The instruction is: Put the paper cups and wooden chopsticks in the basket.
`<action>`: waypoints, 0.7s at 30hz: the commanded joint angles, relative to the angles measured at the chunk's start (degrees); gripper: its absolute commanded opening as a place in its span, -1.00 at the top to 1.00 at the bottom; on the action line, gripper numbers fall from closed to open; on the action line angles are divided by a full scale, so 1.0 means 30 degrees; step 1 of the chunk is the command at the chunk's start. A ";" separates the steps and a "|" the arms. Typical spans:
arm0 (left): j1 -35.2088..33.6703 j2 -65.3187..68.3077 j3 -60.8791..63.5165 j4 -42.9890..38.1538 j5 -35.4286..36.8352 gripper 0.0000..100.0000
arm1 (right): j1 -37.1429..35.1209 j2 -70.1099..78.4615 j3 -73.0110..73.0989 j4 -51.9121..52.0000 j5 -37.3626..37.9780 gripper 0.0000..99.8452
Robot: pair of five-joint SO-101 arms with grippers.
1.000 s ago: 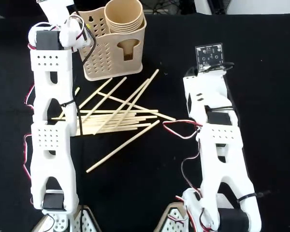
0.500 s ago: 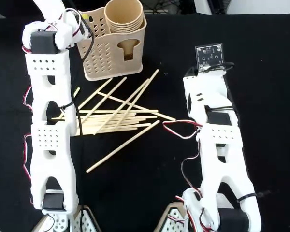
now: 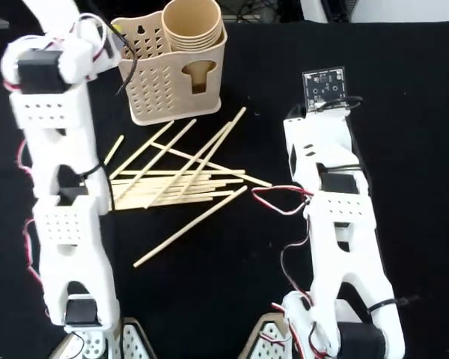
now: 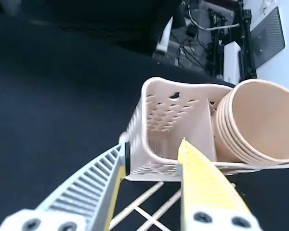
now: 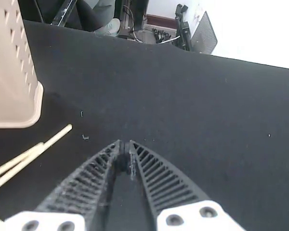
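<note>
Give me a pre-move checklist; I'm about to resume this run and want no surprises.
1. Paper cups in basket: ok, stacked inside it.
2. Basket upright: ok.
3. Wooden chopsticks in basket: not ok, they lie scattered on the table between the arms.
4. Left jaws ready: ok, open and empty, close to the basket.
5. Right jaws ready to grasp: not ok, shut and empty over bare table.
</note>
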 commanded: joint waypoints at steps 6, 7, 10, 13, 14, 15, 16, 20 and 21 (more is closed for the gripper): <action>-0.3092 -0.3516 -0.0161 0.0234 -0.1524 0.63 | -0.0967 -0.0571 -0.2711 0.4806 -0.0176 0.97; -0.3326 -0.4103 0.0484 0.0234 -0.1524 0.63 | -0.1143 -0.0484 -0.3414 0.5861 -0.0176 0.97; -0.3678 -0.6623 0.3853 0.0264 -0.2110 0.63 | -0.1817 -0.0454 -0.5289 0.8850 -0.0059 0.97; -0.3590 -0.9963 0.9070 0.0264 -0.2315 0.63 | -0.2520 -0.0454 -0.6520 1.0784 -0.0029 0.97; -0.3590 -1.1223 1.0945 0.0234 -0.2344 0.63 | -0.2696 -0.0454 -0.6696 1.1106 -0.0029 0.97; -0.3590 -1.2484 1.2791 0.0234 -0.2344 0.63 | -0.2930 -0.0454 -0.6725 1.1223 -0.0029 0.97; -0.3619 -1.3744 1.4667 0.0205 -0.2344 0.63 | -0.3194 -0.0454 -0.6667 1.1282 -0.0029 0.97; -0.3648 -1.8315 2.3194 -0.0469 -0.2374 0.63 | -0.4366 -0.0454 -0.5172 1.0374 0.0000 0.97; -0.3648 -1.9399 2.5685 -0.1172 -0.2374 0.63 | -0.4659 -0.0454 -0.4527 0.9846 0.0059 0.97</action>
